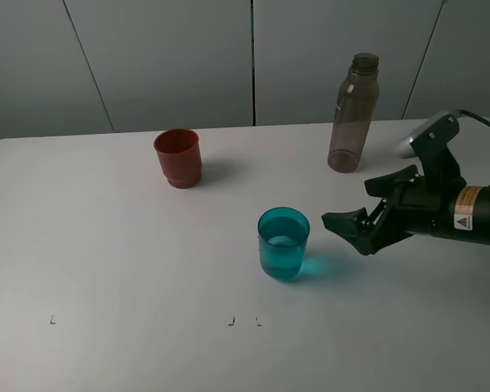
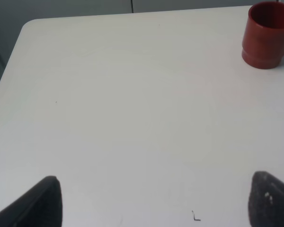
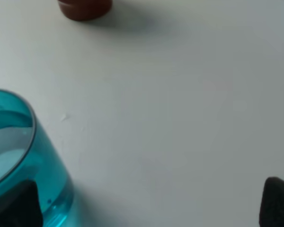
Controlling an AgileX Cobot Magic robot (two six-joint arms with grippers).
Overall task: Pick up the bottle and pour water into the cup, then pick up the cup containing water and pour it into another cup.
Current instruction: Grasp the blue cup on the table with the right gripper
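Note:
The smoky grey-brown bottle stands upright and uncapped at the back right of the table. The teal cup sits near the middle with water in it. My right gripper hangs open just right of it, apart from it and holding nothing. In the right wrist view the cup is beside one fingertip of the right gripper. The red cup stands upright at the back left and also shows as the red cup in the left wrist view. My left gripper is open over bare table.
The white table has small pen marks near its front edge. A grey panelled wall rises behind it. The red cup's base shows at the edge of the right wrist view.

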